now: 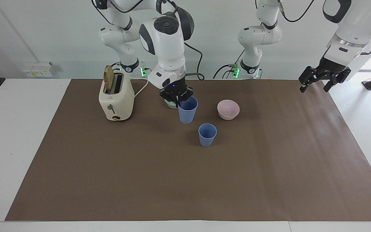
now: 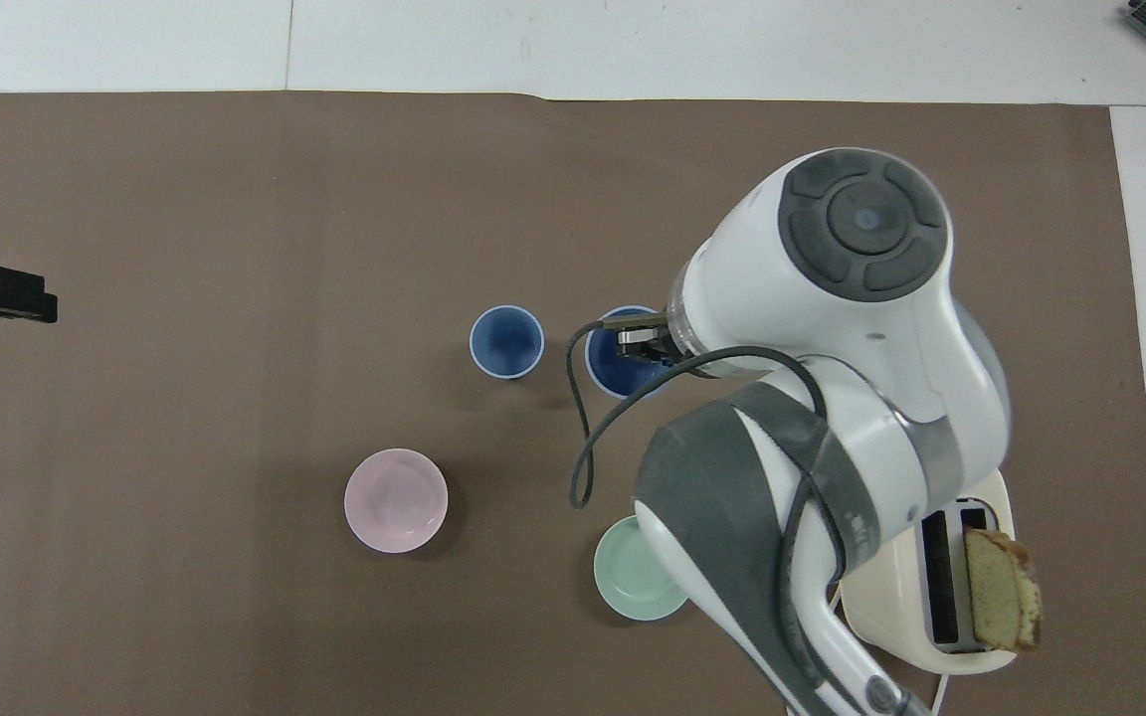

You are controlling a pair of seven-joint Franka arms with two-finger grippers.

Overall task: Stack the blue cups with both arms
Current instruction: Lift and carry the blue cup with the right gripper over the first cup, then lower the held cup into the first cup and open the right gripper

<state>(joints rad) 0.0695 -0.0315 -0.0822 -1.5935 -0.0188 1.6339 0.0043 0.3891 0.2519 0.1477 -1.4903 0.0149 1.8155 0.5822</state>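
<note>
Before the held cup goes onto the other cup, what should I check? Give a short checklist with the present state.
1. Right end effector shut on the carried blue cup at its rim: ok.
2. Carried cup upright, lifted: ok.
3. Standing blue cup upright, nothing in it: ok.
4. Carried cup over the standing cup: not ok, beside it.
5. Pink bowl apart from the standing cup: ok.
6. Left end effector open, waiting at its end: ok.

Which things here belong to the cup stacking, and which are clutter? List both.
Job: held blue cup pinched at its rim by right gripper; standing blue cup; left gripper, waiting.

Clutter: mint-green bowl, pink bowl, toaster with bread slice.
</note>
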